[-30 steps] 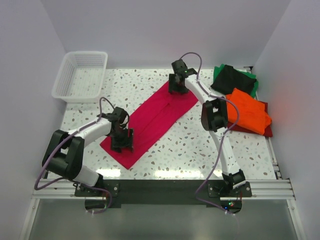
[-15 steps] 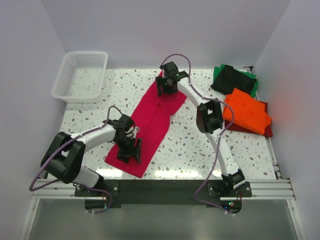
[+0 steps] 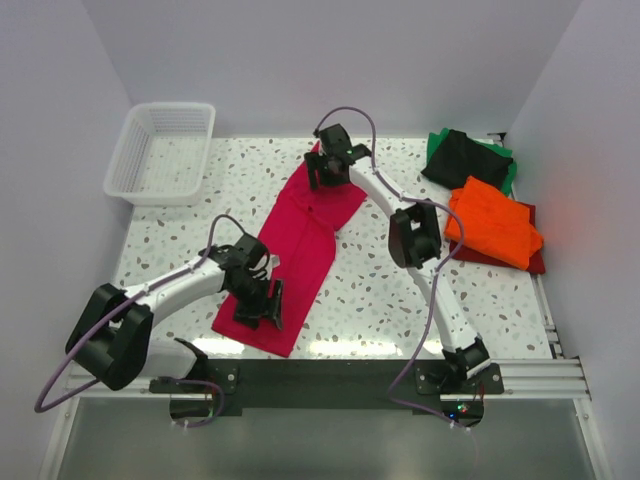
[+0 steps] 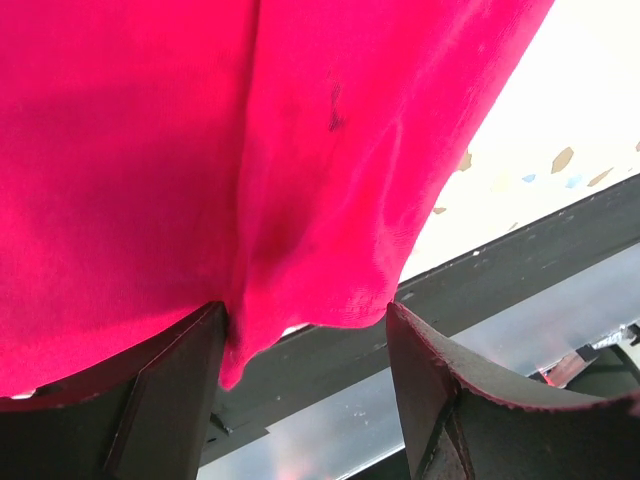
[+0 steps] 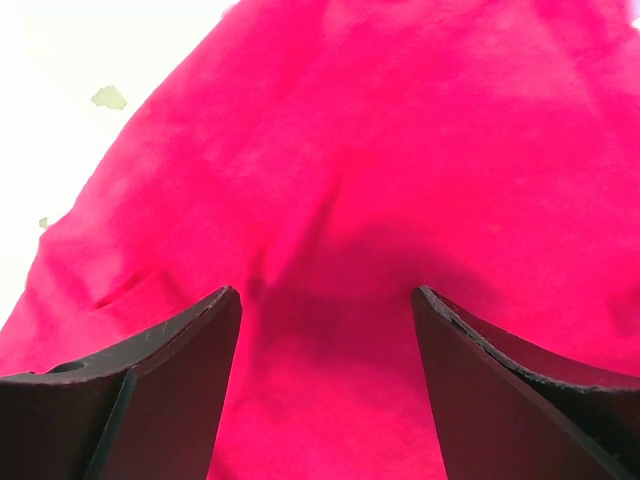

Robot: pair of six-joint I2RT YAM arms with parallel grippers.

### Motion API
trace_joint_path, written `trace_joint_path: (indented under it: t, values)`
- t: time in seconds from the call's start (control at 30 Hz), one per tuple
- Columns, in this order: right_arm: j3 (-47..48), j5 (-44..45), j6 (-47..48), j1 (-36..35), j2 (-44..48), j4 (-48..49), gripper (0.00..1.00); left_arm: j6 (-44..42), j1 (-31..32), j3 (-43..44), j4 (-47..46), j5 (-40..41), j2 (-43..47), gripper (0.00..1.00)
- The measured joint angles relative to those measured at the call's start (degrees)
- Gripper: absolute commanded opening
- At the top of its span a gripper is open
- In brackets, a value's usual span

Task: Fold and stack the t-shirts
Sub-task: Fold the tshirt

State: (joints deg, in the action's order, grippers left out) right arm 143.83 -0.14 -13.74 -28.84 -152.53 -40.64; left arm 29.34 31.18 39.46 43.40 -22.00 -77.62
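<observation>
**Mid-fold, top view:** The terrazzo table [image 3: 380, 290] is spread across most of the frame. A crimson t-shirt [image 3: 305, 235] is laid over its ctr as a long narrow strip, slanted from upper ctr to lower left.

At right, folded shirts are piled: an orange t-shirt [image 3: 495, 225] on a dark red t-shirt [image 3: 520, 262]. Behind them a black t-shirt [image 3: 460, 155] is laid on a green t-shirt [image 3: 508, 170]. A white mesh basket [image 3: 125, 150] is parked upper left, well apart from the cloth.

The left gripper [image 3: 258, 308] is placed over the strip's lower end, jaws apart. In its wrist view a drooping bit of hem is seen between them but is not clamped. The right gripper [image 3: 325, 178] is set at the upper end, jaws spread wide over flat cloth, nothing pinched.

The step in hand is judged to be the end-to-end fold. For a clean result:
- All layers at one end should be taken in a single bite, in from the edge.
- That end should be lifted enough that the strip isn't dragged.
- It should then be carried over & laid square on the other end, which is best pinned flat meanwhile.
- Slack should be smoothed out before transfer to the pile at right.
</observation>
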Motion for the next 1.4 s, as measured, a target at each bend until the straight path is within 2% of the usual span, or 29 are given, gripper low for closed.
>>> trace_joint_path:
  t: [0.47, 0.67, 0.77, 0.87, 0.97, 1.17, 1.4]
  values:
    - [-0.1, 5.5, 3.6, 3.1, -0.1, 1.3, 0.74, 2.6, 0.0, -0.3, 5.4, 5.6, 9.0, 0.69]
    - [-1.0, 6.6, 4.2, 3.2, 1.3, 2.5, 0.74, 2.8, 0.0, 7.2, 5.7, 10.2, 9.6, 0.7]
    - [-5.5, 6.4, 3.1, 3.1, 6.1, 2.6, 0.73, 2.8, 0.0, 13.5, 4.1, 13.8, 7.7, 0.7]
    - [-14.2, 6.3, 0.9, 3.0, 15.1, 2.6, 0.71, 2.8, 0.0, 21.7, 2.4, 17.3, 0.8, 0.69]
    - [-25.0, 6.3, -1.2, 2.6, 26.6, 3.3, 0.71, 2.5, -0.2, 32.6, -0.9, 20.8, -12.0, 0.69]
    - [-42.7, 6.3, -3.0, 1.6, 47.3, 4.5, 0.71, 2.0, -2.3, 48.1, -3.6, 23.8, -31.6, 0.68]
    - [-57.0, 7.4, -3.8, -3.2, 59.6, 4.4, 0.7, 0.1, -5.7, 62.3, -5.8, 25.2, -44.3, 0.68]
